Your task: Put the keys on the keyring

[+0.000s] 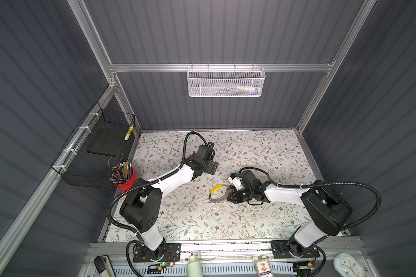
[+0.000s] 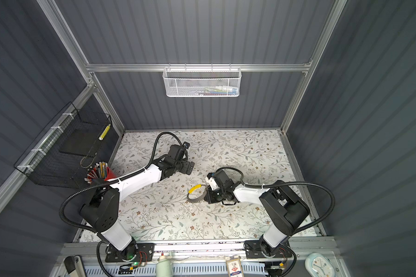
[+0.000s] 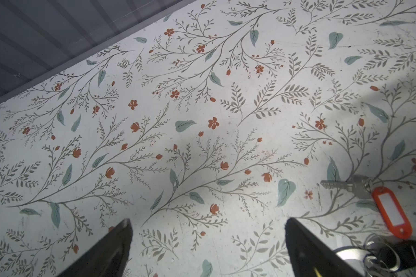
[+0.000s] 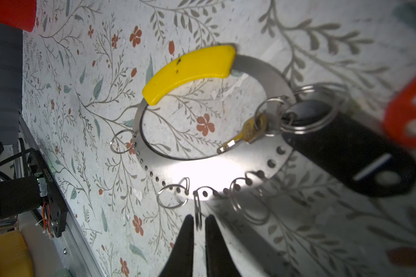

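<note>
Grey ribbed walls box in the floral-printed desk. On it lies the flat grey metal keyring with punched holes and a yellow plastic segment, small wire split rings hanging off it. The right gripper straddles one upright split ring, jaws nearly together, probably to steady it for threading; whether it actually pinches cannot be told. The left gripper hovers spread wide and empty near the silvery key with orange-red oval tag. The brassy key with black oval tag overlaps the band; whether it is threaded is unclear.
</note>
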Robot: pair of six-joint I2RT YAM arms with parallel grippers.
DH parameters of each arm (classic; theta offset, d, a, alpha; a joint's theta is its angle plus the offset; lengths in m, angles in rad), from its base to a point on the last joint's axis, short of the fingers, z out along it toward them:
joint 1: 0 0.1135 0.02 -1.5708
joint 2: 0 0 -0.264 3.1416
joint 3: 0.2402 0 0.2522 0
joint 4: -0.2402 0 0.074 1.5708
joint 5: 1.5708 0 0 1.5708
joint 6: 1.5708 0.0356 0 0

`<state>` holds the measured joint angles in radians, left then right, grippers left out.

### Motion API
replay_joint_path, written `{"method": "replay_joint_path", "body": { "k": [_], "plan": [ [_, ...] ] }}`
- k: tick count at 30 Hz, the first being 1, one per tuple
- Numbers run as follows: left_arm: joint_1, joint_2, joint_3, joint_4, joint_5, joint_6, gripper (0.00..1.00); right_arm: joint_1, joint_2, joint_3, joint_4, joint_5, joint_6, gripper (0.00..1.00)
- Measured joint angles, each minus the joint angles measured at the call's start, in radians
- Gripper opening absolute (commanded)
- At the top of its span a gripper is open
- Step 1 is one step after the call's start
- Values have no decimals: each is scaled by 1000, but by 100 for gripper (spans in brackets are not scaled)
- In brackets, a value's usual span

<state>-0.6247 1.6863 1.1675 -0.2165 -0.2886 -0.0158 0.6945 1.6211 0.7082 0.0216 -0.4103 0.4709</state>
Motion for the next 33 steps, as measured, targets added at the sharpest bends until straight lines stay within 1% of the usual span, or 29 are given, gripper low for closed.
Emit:
{"method": "replay_joint_path", "body": {
  "k": [1,4,6,12,15,18,19,21,24,28,33],
  "plan": [
    [0,-2,-3,0,0,0,99,0,4,4,0,2,2,21],
    [0,-11,-21,3,0,4,100,0,6,10,-2,13,2,27],
    [0,-27,-57,18,4,16,99,0,5,10,-3,18,-2,28],
    [0,-62,-153,64,31,66,99,0,5,12,-22,13,-38,19],
    [8,-82,-202,91,51,89,99,0,6,23,-50,-2,-86,11],
    [11,-106,-246,113,66,106,99,-8,6,35,-72,-34,-141,9],
    [11,-114,-259,121,69,110,100,-12,6,37,-77,-45,-158,10],
    [11,-129,-280,136,73,116,100,-26,6,40,-93,-70,-194,22],
    [11,-129,-276,144,72,116,100,-58,18,76,-149,-100,-246,30],
    [11,-132,-264,146,71,114,99,-92,40,111,-169,-107,-269,34],
    [11,-136,-240,142,69,115,99,-89,41,109,-171,-124,-258,35]
  ]
}}
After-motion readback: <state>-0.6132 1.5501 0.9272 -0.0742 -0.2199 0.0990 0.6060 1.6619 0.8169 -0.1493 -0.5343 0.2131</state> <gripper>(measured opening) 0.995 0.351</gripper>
